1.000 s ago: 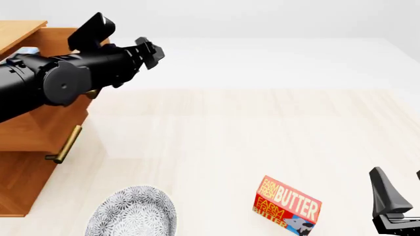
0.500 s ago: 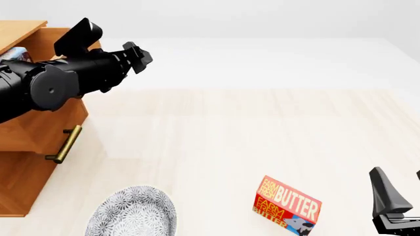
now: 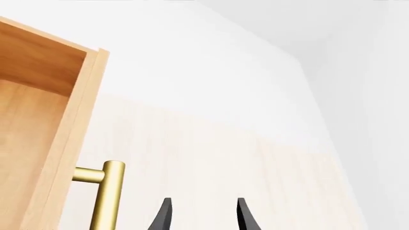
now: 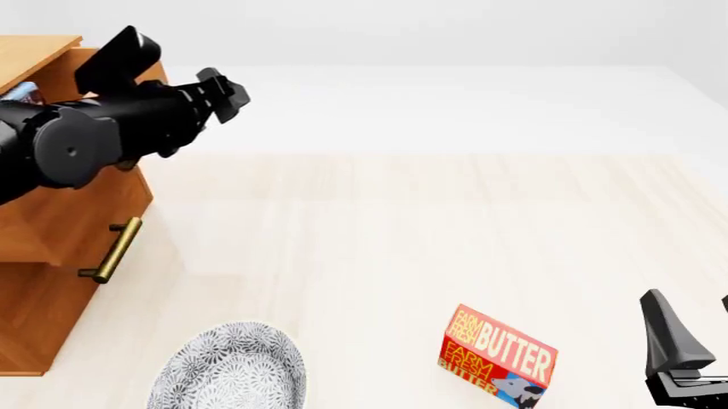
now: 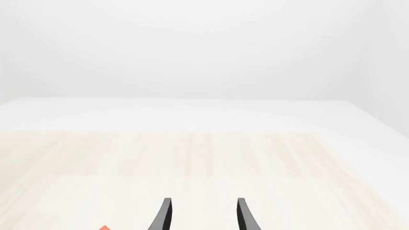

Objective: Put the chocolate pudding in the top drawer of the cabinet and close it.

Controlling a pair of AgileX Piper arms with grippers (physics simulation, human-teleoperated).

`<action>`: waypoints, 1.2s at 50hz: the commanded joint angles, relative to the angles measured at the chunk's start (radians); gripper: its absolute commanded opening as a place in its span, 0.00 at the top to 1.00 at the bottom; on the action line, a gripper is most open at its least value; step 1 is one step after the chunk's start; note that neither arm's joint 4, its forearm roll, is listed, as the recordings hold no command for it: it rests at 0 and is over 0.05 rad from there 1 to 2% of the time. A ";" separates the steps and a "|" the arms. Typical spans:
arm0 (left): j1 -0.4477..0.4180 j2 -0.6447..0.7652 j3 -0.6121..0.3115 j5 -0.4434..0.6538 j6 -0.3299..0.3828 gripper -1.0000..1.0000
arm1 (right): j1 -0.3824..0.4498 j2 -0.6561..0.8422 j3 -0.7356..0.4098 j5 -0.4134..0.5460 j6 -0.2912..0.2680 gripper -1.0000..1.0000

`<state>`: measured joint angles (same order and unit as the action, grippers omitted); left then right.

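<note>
Left wrist view is showing the empty, parted left gripper [image 3: 201, 215] hovering just beside the top drawer [image 3: 38, 120]'s upright brass handle [image 3: 105, 196].

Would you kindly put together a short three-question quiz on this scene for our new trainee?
1. True or false: the top drawer of the cabinet is fully shut.
2. Which lies nearer the right pincer: (a) the butter box or (b) the patterned plate?
3. Fill in: the left pincer is ____, holding nothing.

Key: 1 false, it stands pulled out. 2 a. 3 open.
</note>
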<state>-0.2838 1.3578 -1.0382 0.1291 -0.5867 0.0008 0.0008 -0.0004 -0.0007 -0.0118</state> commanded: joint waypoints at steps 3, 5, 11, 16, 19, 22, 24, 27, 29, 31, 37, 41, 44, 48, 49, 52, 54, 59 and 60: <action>0.027 -0.011 0.030 -0.014 0.006 0.00 | 0.000 0.000 0.000 0.000 0.000 0.00; 0.028 -0.008 0.041 -0.022 0.003 0.00 | 0.000 0.000 0.000 0.000 0.000 0.00; 0.030 -0.007 0.039 -0.018 0.002 0.00 | 0.000 0.000 0.000 0.000 0.000 0.00; 0.035 -0.005 0.052 -0.022 0.000 0.00 | 0.000 0.000 0.000 0.000 0.000 0.00; 0.046 -0.008 0.055 -0.019 0.004 0.00 | 0.000 0.000 0.000 0.000 0.000 0.00; 0.048 -0.009 0.057 -0.018 0.004 0.00 | 0.000 0.000 0.000 0.000 0.000 0.00; 0.061 -0.017 0.061 -0.011 0.010 0.00 | 0.000 0.000 0.000 0.000 0.000 0.00; 0.071 -0.024 0.060 -0.001 0.016 0.00 | 0.000 0.000 0.000 0.000 0.000 0.00; 0.072 -0.024 0.058 0.000 0.016 0.00 | 0.000 0.000 0.000 0.000 0.000 0.00; 0.076 -0.027 0.058 0.002 0.020 0.00 | 0.000 0.000 0.000 0.000 0.000 0.00; 0.087 -0.033 0.060 0.009 0.031 0.00 | 0.000 0.000 0.000 0.000 0.000 0.00; 0.091 -0.035 0.060 0.013 0.039 0.00 | 0.000 0.000 0.000 0.000 0.000 0.00; 0.097 -0.039 0.060 0.015 0.041 0.00 | 0.000 0.000 0.000 0.000 0.000 0.00; 0.107 -0.044 0.058 0.023 0.051 0.00 | 0.000 0.000 0.000 0.000 0.000 0.00; 0.111 -0.044 0.059 0.024 0.053 0.00 | 0.000 0.000 0.000 0.000 0.000 0.00; 0.111 -0.047 0.065 0.023 0.051 0.00 | 0.000 0.000 0.000 0.000 0.000 0.00; 0.121 -0.052 0.073 0.020 0.049 0.00 | 0.000 0.000 0.000 0.000 0.000 0.00; 0.127 -0.054 0.082 0.017 0.051 0.00 | 0.000 0.000 0.000 0.000 0.000 0.00; 0.132 -0.055 0.082 0.017 0.053 0.00 | 0.000 0.000 0.000 0.000 0.000 0.00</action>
<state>-0.1749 1.3115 -0.9708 0.1443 -0.5409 0.0008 0.0008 -0.0004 -0.0007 -0.0118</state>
